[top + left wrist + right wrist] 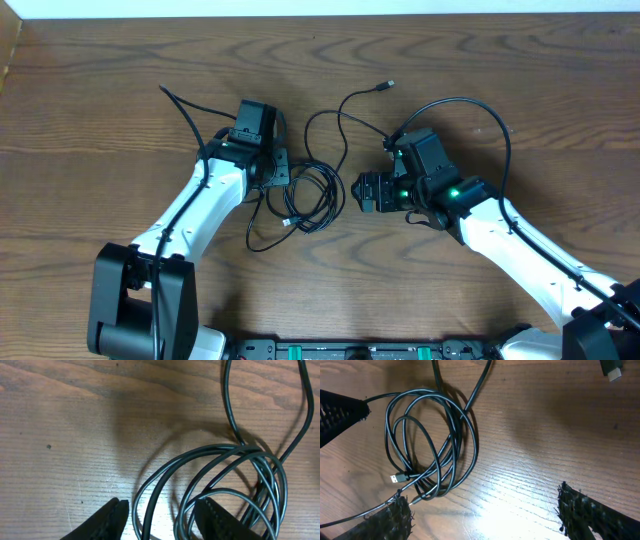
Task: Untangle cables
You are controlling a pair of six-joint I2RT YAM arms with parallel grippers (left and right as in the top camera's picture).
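left gripper (162, 521) is seen with its two dark fingers (111, 519) parted. bare wood and a few strands of the cables (260, 462) are seen in the gap between them, and no strand is pinched. one strand is seen just beside the inner face of the finger on the right of that view. from overhead, this gripper (280, 172) is found low over the upper left edge of the coil.

right gripper (490, 517) is held wide open, with only lit wood between its ridged fingers (592, 515). a thin strand is seen running up against the finger at the lower left of the wrist view. from overhead, this gripper (363, 191) is pointed at the coil from the right, just beside it and not around it.

the cables (310, 195) are laid on the wooden table (100, 80) between the two grippers, wound in several loose overlapping black loops (445, 435). a small silvery plug (396, 478) is seen lying at the outer edge of the loops. one loose end is trailed away to the far side of the table, where a second plug (388, 85) is seen well apart from the coil.
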